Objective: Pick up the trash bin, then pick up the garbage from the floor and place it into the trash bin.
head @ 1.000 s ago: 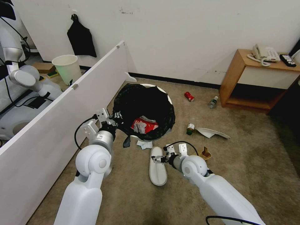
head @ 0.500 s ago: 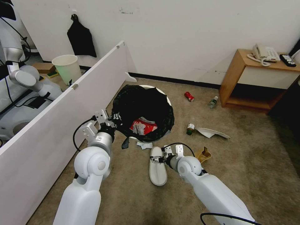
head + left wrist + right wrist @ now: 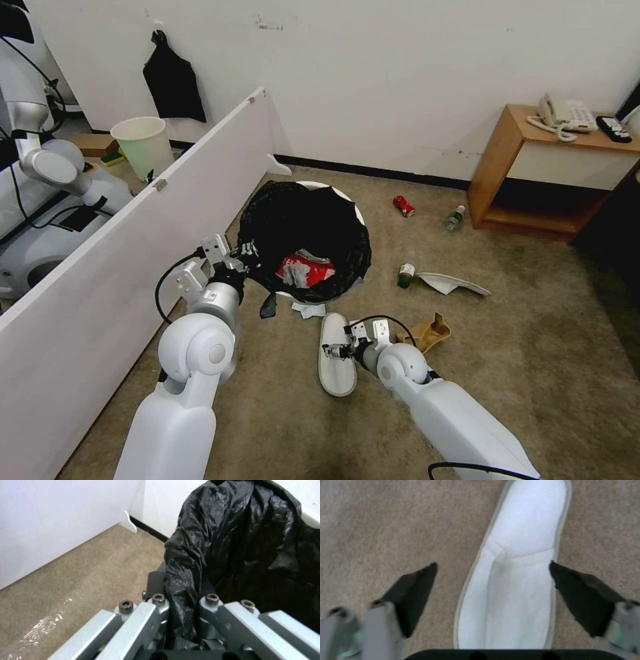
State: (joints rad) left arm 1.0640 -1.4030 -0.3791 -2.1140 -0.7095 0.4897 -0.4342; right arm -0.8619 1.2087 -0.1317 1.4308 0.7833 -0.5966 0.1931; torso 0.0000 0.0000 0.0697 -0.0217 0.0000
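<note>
**Bin held at the rim, fingers spread over a slipper**

The trash bin [image 3: 303, 240], white and lined with a crinkled black bag, is held at its rim by the left gripper [image 3: 245, 254], at the bin's 8 o'clock edge. In the left wrist view the fingers [image 3: 213, 605] are seen clamped together on a fold of the black liner [image 3: 186, 580] and the rim beneath it. A red snack packet [image 3: 307, 268] and grey crumpled paper are seen inside the bin.

The right gripper [image 3: 333, 348] is poised over a white slipper [image 3: 335, 357] lying on the carpet at the bin's 6 o'clock. In the right wrist view its black fingers [image 3: 413, 592] are held wide apart, one on each side of the slipper [image 3: 516, 575], without touching it.

Further litter is spread on the carpet: a brown paper bag [image 3: 427, 331] just beside the right arm, a second white slipper [image 3: 453, 283] and a small green bottle [image 3: 405, 274] at the bin's 4 o'clock, a red can [image 3: 403, 205] and a clear bottle [image 3: 455, 217] at 2 o'clock, near a wooden side desk [image 3: 533, 167].
</note>
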